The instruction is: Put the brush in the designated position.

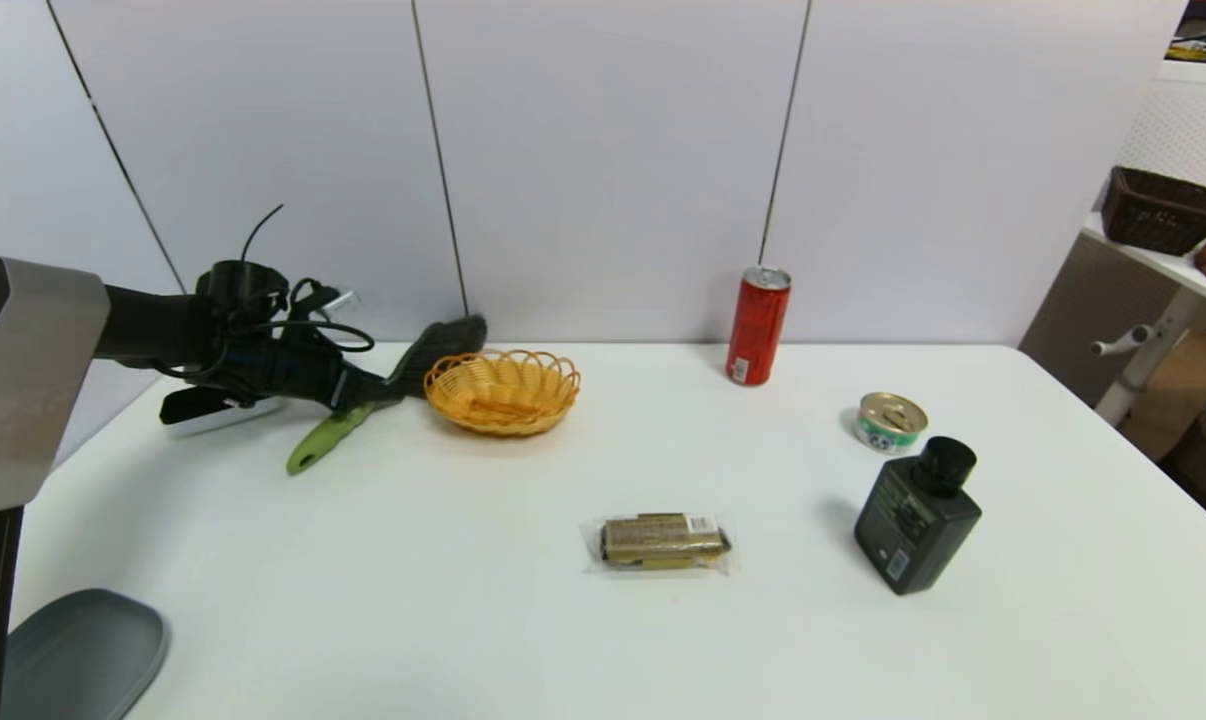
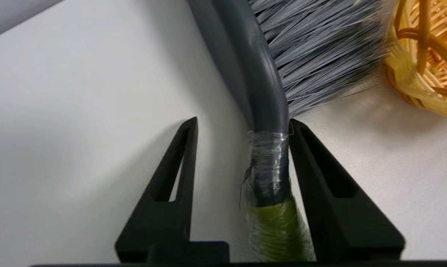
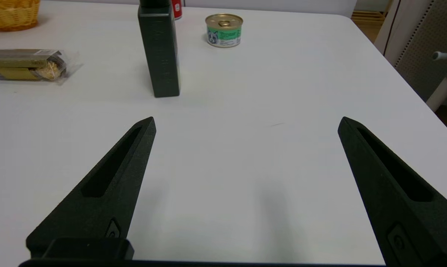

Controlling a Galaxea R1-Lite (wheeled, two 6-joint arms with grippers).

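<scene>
Straddling the brush (image 2: 268, 163) at its taped neck, the left gripper (image 2: 242, 124) stands part open: one finger touches the neck, the other is off it with a gap, so nothing is clamped. Bristles fan out just ahead of the fingers, brushing the basket (image 2: 427, 59); the green handle trails back under the wrist, on the desk (image 1: 383, 600). Better to open further, then back away from the neck. The right gripper (image 3: 245, 120) idles wide open, empty. No label is readable.
</scene>
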